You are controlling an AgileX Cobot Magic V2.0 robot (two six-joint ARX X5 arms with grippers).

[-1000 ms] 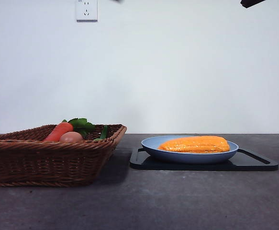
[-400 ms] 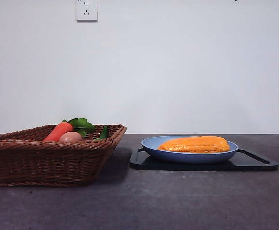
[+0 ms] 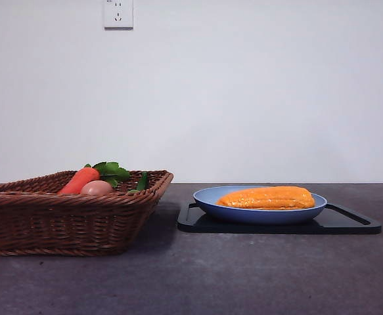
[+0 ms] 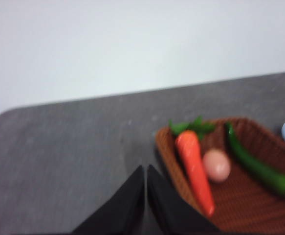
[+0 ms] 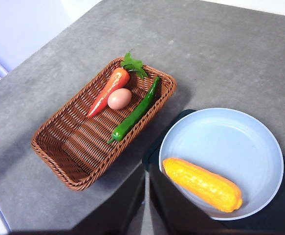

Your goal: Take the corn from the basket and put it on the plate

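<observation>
Corn [image 3: 267,197]: you are seeing it lying flat in the plate [image 3: 207,197], off-centre.
Plate: sitting on the black tray [image 3: 349,225].
Basket [image 3: 60,220]: holding carrot [image 3: 81,180], egg [image 3: 97,188], green pepper [image 5: 134,115].
Left gripper [image 4: 146,172]: jaws pressing together, gripping nothing.
Right gripper [image 5: 147,170]: jaws clenched, carrying nothing, hanging above the worktop [image 3: 198,275].

Dark grey table [image 3: 198,275], wicker basket [image 3: 66,216], black tray [image 3: 349,223]
</observation>
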